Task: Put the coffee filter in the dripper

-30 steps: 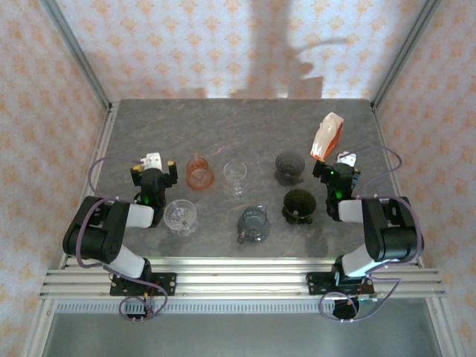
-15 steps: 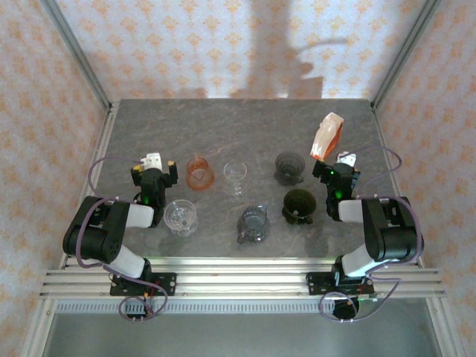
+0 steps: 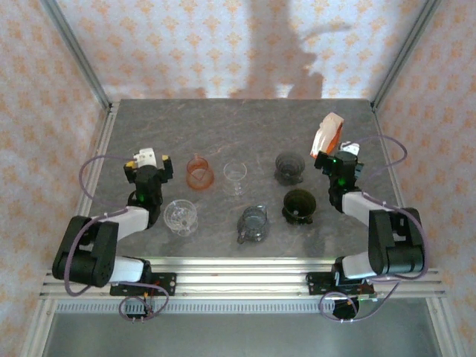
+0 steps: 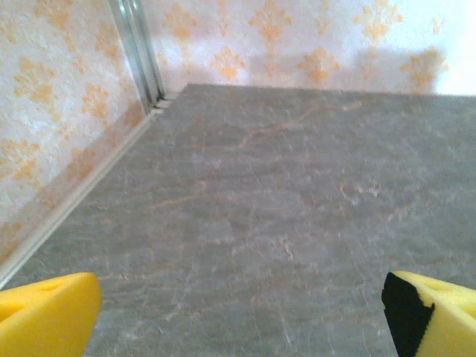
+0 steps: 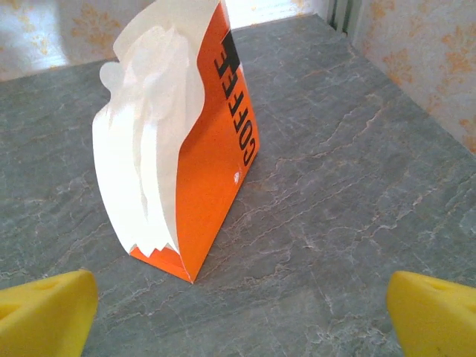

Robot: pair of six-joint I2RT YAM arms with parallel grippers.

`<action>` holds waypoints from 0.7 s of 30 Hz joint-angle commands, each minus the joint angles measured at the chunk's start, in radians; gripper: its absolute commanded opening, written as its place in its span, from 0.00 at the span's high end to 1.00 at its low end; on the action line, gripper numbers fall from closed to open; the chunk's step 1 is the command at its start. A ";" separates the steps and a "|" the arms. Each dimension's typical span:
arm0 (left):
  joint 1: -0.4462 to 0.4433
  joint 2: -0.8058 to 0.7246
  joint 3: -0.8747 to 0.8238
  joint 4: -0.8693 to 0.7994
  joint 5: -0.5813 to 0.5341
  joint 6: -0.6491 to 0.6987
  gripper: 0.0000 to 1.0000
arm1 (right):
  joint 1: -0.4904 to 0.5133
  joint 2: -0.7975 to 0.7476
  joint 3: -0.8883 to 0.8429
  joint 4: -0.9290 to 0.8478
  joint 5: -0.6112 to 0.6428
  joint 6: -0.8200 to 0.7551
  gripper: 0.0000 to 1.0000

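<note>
grey veined tabletop point(image 3: 238, 123), orange-patterned wallpaper walls point(image 3: 186, 44); left claw point(image 4: 238, 320), right claw point(image 5: 238, 316) both spread wide, empty.

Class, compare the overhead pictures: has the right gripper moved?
Yes. The right gripper has advanced forward, drawing closer to the orange filter box, which stays put.

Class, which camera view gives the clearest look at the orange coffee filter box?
The right wrist view: the filter box stands close up, its COFFEE lettering and white filters plain. The top external view shows the box small, far right on the table.
</note>
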 commanded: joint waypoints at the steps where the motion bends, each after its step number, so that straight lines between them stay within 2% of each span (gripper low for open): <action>1: 0.007 -0.073 0.067 -0.164 -0.058 -0.045 0.00 | -0.009 -0.067 0.013 -0.119 0.063 0.058 0.01; 5: 0.020 -0.128 0.098 -0.186 -0.059 -0.229 0.00 | -0.009 -0.104 0.069 -0.248 0.210 0.221 0.00; 7: 0.032 -0.138 0.122 -0.213 -0.030 -0.367 0.00 | -0.010 -0.106 0.116 -0.345 0.207 0.318 0.00; 8: 0.033 -0.143 0.139 -0.248 -0.039 -0.443 0.00 | -0.010 -0.106 0.154 -0.445 0.218 0.419 0.00; 10: 0.035 -0.166 0.196 -0.434 -0.062 -0.625 0.00 | -0.010 -0.086 0.251 -0.705 0.333 0.639 0.00; 11: 0.037 -0.180 0.225 -0.540 -0.088 -0.724 0.00 | -0.013 -0.067 0.279 -0.740 0.325 0.660 0.00; 13: 0.050 -0.208 0.250 -0.625 -0.055 -0.766 0.00 | -0.012 -0.047 0.281 -0.706 0.227 0.596 0.00; 15: 0.050 -0.241 0.230 -0.592 -0.019 -0.768 0.00 | -0.013 -0.053 0.272 -0.689 0.155 0.587 0.00; 18: 0.057 -0.308 0.133 -0.461 0.059 -0.865 0.00 | -0.007 -0.046 0.297 -0.709 -0.022 0.528 0.01; 21: 0.058 -0.376 0.037 -0.304 0.132 -0.902 0.00 | 0.027 -0.001 0.339 -0.754 -0.172 0.465 0.10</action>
